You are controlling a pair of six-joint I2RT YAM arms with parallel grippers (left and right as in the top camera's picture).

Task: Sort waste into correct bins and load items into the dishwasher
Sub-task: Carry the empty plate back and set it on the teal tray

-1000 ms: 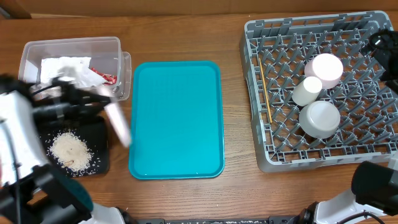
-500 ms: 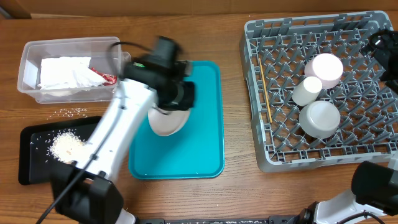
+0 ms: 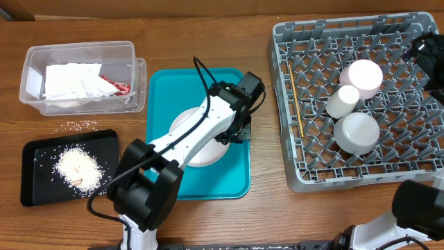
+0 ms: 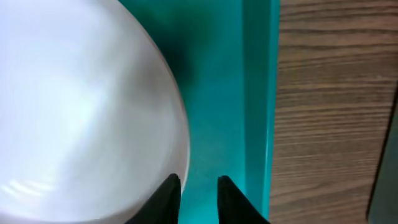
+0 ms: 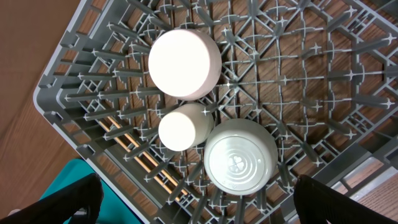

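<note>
Your left gripper (image 4: 193, 198), jaws barely parted and seemingly empty, hovers at the rim of the plate (image 3: 208, 153) on the tray (image 3: 166, 90); next, finish releasing it and withdraw; over the rack (image 3: 388, 62), your right gripper (image 5: 199, 186) hangs wide open.

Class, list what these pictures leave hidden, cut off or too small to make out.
1. Plate: overhead, the left arm covers part; the left wrist view cuts it off.
2. Red wrapper: overhead, too small to read; the napkin may cover part.
3. Chopsticks: overhead, too thin to count; the rack lattice hides parts.
</note>
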